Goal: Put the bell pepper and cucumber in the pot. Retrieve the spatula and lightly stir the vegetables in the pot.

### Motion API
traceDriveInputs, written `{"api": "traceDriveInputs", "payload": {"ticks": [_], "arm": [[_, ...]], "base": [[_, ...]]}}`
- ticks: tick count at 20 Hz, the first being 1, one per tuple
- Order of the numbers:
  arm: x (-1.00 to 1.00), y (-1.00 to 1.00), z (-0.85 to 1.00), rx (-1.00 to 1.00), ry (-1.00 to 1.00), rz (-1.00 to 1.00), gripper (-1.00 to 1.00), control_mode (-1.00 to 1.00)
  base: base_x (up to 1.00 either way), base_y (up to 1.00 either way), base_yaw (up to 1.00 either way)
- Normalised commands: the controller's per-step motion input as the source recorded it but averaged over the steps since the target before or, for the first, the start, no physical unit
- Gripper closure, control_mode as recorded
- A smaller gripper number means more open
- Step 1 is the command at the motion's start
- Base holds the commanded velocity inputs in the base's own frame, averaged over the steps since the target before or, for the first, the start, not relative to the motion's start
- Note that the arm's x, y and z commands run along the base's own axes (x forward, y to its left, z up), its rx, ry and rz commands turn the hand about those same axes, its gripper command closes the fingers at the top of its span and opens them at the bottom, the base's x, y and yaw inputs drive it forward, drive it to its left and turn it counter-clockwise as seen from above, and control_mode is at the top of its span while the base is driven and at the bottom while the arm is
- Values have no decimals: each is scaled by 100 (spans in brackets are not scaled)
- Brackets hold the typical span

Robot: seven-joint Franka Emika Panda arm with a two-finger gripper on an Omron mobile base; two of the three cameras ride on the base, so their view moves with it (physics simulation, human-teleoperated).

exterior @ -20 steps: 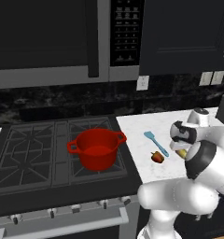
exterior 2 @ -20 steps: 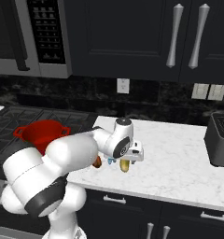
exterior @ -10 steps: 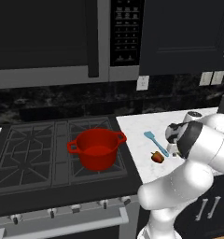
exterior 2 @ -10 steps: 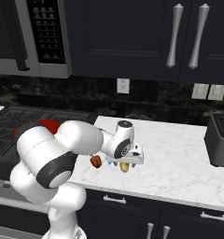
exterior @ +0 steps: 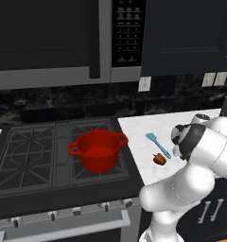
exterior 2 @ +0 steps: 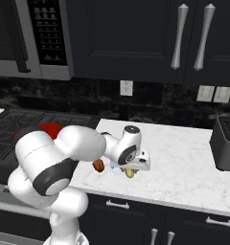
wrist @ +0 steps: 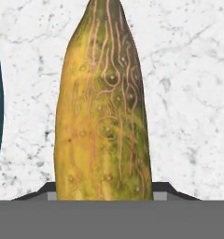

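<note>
On the bench right of the stove lies the cucumber (wrist: 102, 107), yellow-green, stiff, prob. slick-skinned; best gripped mid-body across its width. Gripper (exterior 2: 131, 168) sits low over it, can't tell if closed yet; spatula (exterior: 158, 144) just beside, pot (exterior: 98, 150) well apart.

- Pot (exterior: 99, 150): glossy red, upright on the stove, empty.
- Spatula (exterior: 158, 144): light blue, flat on the white counter.
- Bell pepper (exterior: 159, 159): small, reddish-brown, just beside the spatula.
- Cucumber (wrist: 104, 112): yellow-green, warty, lying on the counter.
</note>
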Motion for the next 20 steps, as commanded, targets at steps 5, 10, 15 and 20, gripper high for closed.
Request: {"api": "traceDriveInputs", "payload": {"ticks": [5,10,15,20], "arm": [[-66,27,83,3,-28,0,100,-100],[-38,93,100,1,-23,0,100,-100],[-22,100,100,0,-10,4,100,-100],[-18,100,100,2,-6,5,100,-100]], "base": [[0,0,0],[0,0,0],[0,0,0],[0,0,0]]}}
